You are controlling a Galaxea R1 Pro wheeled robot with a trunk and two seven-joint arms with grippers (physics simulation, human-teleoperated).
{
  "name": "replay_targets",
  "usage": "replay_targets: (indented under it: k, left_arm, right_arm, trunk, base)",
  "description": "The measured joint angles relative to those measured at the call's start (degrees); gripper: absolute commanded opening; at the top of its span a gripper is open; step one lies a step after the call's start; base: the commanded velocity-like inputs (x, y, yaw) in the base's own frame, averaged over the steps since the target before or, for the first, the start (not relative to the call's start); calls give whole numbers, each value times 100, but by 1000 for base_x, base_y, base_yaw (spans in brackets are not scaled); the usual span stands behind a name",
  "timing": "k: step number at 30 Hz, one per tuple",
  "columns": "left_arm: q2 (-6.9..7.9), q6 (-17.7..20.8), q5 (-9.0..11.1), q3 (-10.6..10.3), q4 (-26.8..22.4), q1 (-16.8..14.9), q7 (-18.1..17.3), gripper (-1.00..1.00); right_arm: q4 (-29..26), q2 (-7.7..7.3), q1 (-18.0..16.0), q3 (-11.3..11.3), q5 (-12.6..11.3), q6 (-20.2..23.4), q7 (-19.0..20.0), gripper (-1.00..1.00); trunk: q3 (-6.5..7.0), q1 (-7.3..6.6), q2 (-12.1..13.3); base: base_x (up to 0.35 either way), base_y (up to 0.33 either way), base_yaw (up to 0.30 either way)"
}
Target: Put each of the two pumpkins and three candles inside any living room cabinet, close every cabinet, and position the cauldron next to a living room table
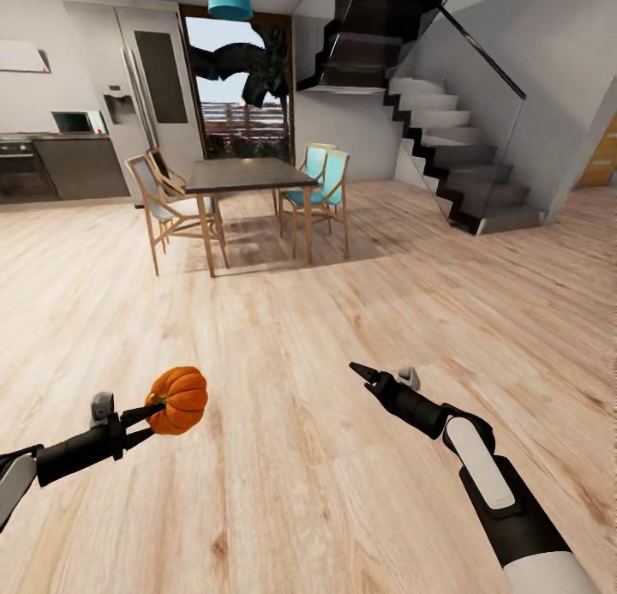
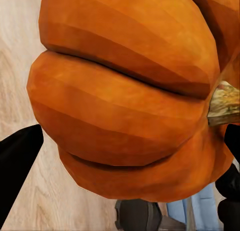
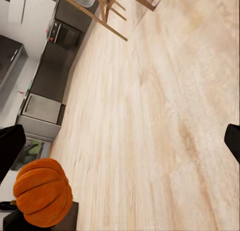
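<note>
Head view, near to far: the left gripper (image 1: 152,416) is clamped on a bright-orange ribbed pumpkin (image 1: 177,399), carried in the air over the pale wood-plank floor (image 1: 283,457), while the right gripper (image 1: 364,373) holds nothing, its fingers spread wide open. Beyond stand a dark square dining table (image 1: 244,175) with wooden chairs and a grey staircase (image 1: 446,140). The risk, I judge, is the pumpkin slipping from its rounded side during travel, since the fingertips grip only its edge.
</note>
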Motion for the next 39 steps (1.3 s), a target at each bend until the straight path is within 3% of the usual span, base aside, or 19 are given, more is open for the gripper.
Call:
replay_targets:
  k: [39]
  left_arm:
    - [5, 1, 20, 6, 0, -2, -9, -100]
  right_arm:
    - [196, 6, 0, -53, -8, -5, 4, 100]
  trunk:
    - [0, 0, 0]
  base:
    - [336, 0, -287]
